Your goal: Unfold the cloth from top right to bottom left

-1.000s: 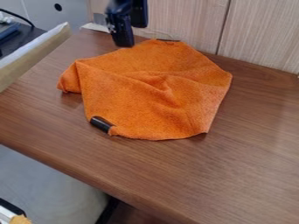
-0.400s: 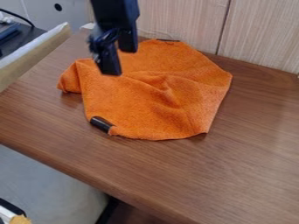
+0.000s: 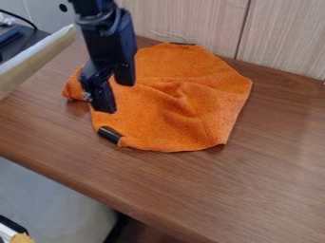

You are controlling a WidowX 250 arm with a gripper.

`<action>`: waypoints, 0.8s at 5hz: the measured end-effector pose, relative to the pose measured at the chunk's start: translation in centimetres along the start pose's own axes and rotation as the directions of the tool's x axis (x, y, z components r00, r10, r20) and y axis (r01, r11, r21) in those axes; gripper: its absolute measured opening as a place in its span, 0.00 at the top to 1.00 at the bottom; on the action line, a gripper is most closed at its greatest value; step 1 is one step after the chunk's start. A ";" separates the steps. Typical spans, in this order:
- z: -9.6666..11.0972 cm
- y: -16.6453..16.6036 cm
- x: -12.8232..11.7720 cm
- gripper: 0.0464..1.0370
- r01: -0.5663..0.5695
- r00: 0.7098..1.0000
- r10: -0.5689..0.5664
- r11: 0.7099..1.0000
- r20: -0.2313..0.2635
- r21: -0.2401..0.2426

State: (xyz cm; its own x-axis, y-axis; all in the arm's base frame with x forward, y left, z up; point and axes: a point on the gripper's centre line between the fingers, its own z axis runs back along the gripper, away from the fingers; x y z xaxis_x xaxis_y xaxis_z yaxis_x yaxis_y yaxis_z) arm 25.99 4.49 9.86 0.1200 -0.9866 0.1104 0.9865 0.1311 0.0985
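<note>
Seen from the fixed camera, a black gripper [image 3: 117, 98] hangs from eleven o'clock over the nine-o'clock side of a rumpled orange cloth [image 3: 171, 118], its two fingers parted and grasping nothing; it hangs clear of the fabric. The cloth lies creased across the center of a brown wooden table [image 3: 254, 190] and toward twelve, a black tab [image 3: 109, 135] at its edge between seven and eight. Pale wood-grain paneling [image 3: 190, 21] rises at twelve to one; a beige ledge [image 3: 38, 59] slants at ten.
</note>
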 end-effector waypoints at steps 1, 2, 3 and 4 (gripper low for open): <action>-2.4 -0.4 -1.0 0.04 -0.005 1.000 0.005 1.000 -0.008 -0.018; -4.2 -0.7 -1.7 0.04 -0.001 0.999 -0.001 0.999 -0.037 -0.052; -5.2 -1.1 -1.9 0.04 0.008 0.998 -0.012 0.997 -0.057 -0.071; -5.5 -1.5 -1.7 0.07 0.020 0.997 -0.026 0.996 -0.078 -0.081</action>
State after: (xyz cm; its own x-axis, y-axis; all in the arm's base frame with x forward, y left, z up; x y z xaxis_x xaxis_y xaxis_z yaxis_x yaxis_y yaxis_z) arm 24.96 5.48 4.03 0.1023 -0.9943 0.0303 0.9945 0.1029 0.0200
